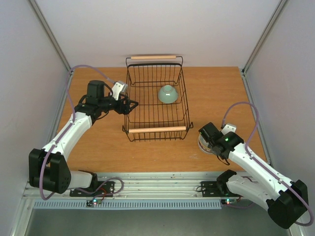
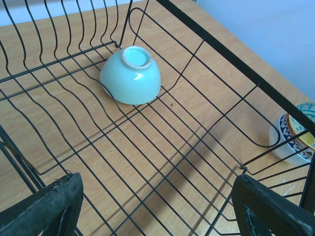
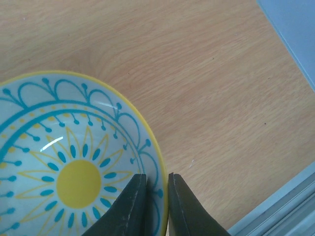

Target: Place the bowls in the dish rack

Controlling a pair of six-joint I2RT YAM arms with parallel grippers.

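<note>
Currently pickup: blue-patterned bowl [image 3: 74,182], off dish rack's [image 1: 157,130] near right corner, is pinched at rim by right gripper [image 3: 156,181]; left gripper [image 1: 129,104] is held wide at its left wall. Lift over the wall is judged next.

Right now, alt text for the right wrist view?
The right gripper pinches the rim of a patterned bowl, one dark finger inside, one outside. The bowl, teal motifs with a yellow rim and yellow sun centre, sits upright in another bowl.

Lab cell: white panels [image 1: 157,29], aluminium rails [image 1: 162,184]
</note>
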